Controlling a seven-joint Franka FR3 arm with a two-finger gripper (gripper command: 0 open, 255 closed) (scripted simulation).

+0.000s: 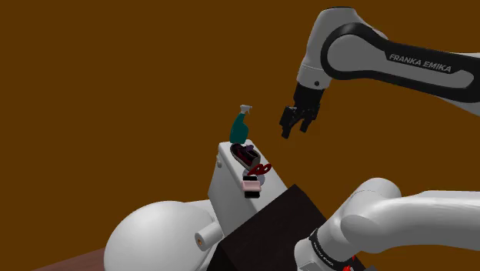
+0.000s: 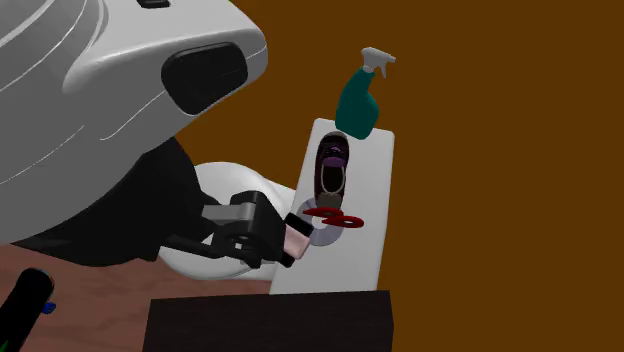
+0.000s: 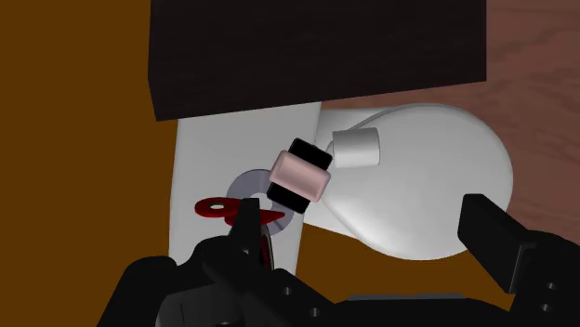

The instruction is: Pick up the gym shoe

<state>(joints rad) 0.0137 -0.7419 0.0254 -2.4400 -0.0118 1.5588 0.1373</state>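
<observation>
The gym shoe [image 1: 246, 154] is dark with a purple inside and lies on the white toilet tank lid [image 1: 228, 151], between a teal spray bottle and red scissors. In the second exterior view the shoe [image 2: 333, 166] sits at the lid's middle. My gripper [image 1: 297, 123] hangs open in the air, above the shoe and toward the shoulder view's right, touching nothing. In the wrist view the gripper [image 3: 367, 225] has its fingers wide apart, with nothing between them.
On the lid also stand a teal spray bottle [image 1: 241, 127], red scissors [image 1: 261, 168], a grey disc [image 3: 249, 186] and a pink-and-black block [image 1: 251, 185] at the lid's edge. A white toilet bowl [image 1: 154, 235] lies beside the tank. The dark stand [image 1: 269, 227] is close by.
</observation>
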